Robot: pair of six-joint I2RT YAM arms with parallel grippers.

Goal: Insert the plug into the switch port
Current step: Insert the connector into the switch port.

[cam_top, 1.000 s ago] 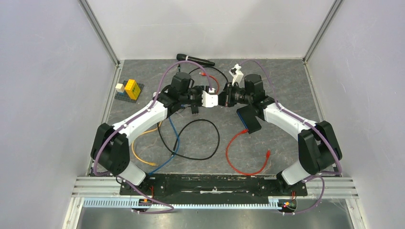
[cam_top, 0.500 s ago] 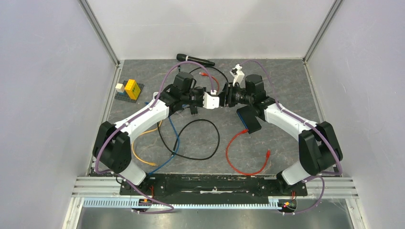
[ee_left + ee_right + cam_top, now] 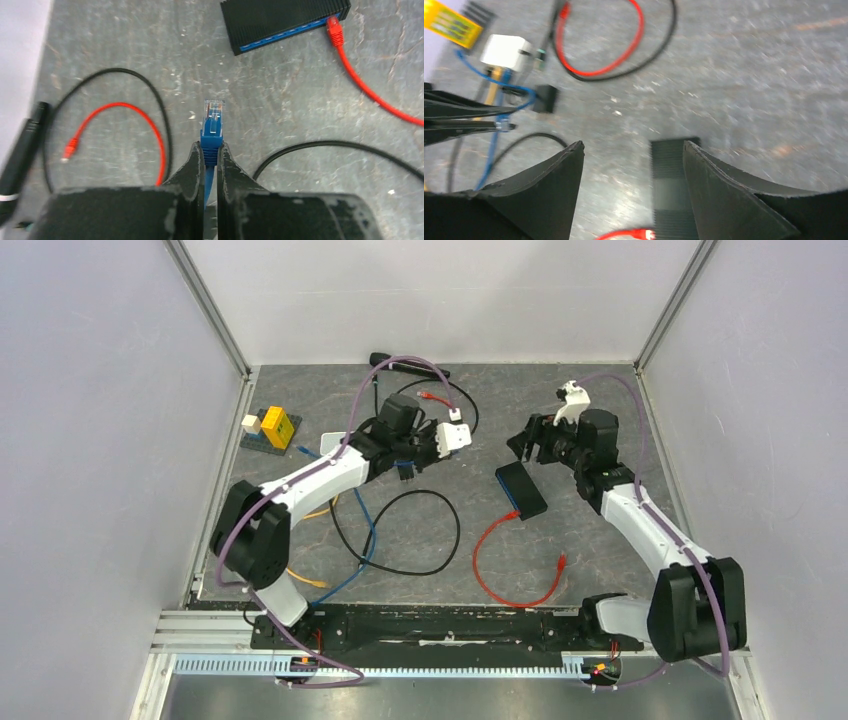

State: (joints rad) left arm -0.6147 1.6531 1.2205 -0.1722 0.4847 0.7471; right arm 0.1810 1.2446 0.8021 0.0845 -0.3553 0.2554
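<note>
Well short of the switch: plug gripped, box unbraced

The blue plug [image 3: 212, 131] is pinched by its rubbery boot between the closed fingers of the left gripper [image 3: 211, 150], with its clear, ridged tip pointed forward over the mottled, scuffed grey table [image 3: 300, 100]. The switch [image 3: 280, 17], a flat black ribbed box with a glossy blue port row [image 3: 295, 35], lies well apart, ahead and to the right. A socket near one end is occupied by a red plug [image 3: 334, 29]. The right gripper [image 3: 633, 145] is spread wide and nothing is held in it. A miss is judged likely if the plug is brought in skewed. The unbraced box could be shoved along, or the plug twisted in so narrow a grip.
</note>
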